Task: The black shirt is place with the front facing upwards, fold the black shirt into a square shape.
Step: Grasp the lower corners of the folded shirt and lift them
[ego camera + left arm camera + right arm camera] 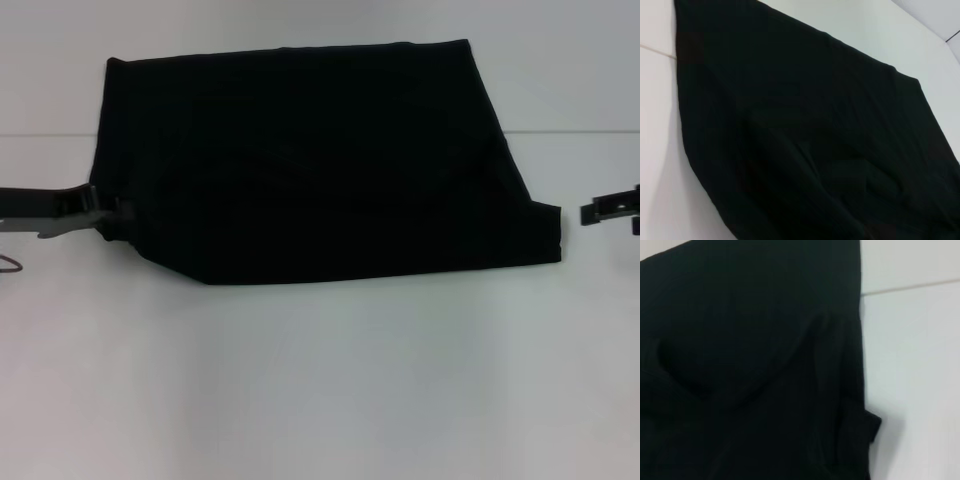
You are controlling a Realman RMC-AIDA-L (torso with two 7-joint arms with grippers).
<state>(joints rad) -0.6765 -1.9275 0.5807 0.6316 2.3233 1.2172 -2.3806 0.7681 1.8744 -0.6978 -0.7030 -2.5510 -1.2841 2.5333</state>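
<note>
The black shirt [320, 160] lies folded into a broad, slightly skewed block on the white table [320, 380], with no lettering or label showing. My left gripper [108, 210] reaches in from the left and meets the shirt's left edge, where the cloth bunches a little. My right gripper [590, 211] hovers just off the shirt's right lower corner, with a small gap between them. Dark cloth fills most of the left wrist view, where the black shirt [815, 150] runs in soft folds. In the right wrist view the black shirt [750, 370] shows its edge and a small protruding corner.
A seam line in the table [570, 132] runs across behind the shirt. White tabletop stretches in front of the shirt toward the near edge. A thin cable loop [8, 264] shows at the far left.
</note>
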